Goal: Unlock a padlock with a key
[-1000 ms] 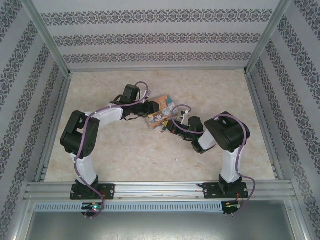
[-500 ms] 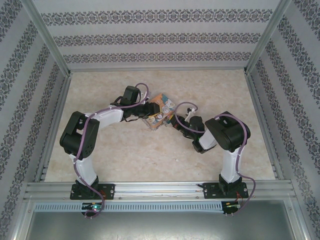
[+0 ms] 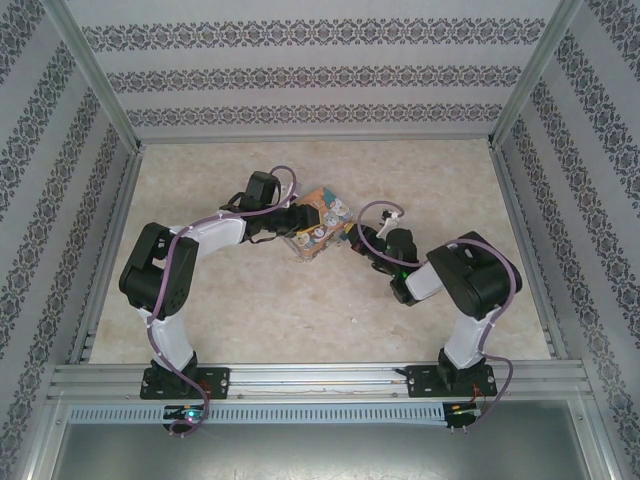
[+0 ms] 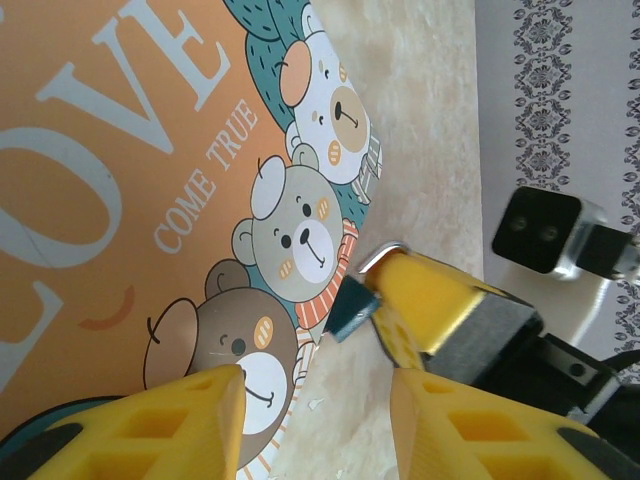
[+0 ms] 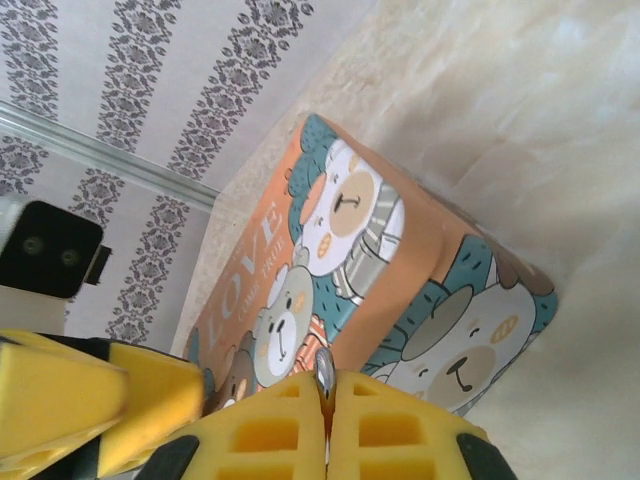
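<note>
The left gripper has its yellow fingers apart. One tip lies over the printed lid of the box and the other over bare table just off the box's edge. Whether they press on the box I cannot tell. Just beyond that second finger is the padlock, its teal body by the box's rim at the tips of the right gripper. That gripper's fingers are pressed together on a thin silver piece, either key or shackle.

We find the counter open near, far and to both sides; mid-counter the box, the left hand and right hand crowd together, blocking passage between them.
</note>
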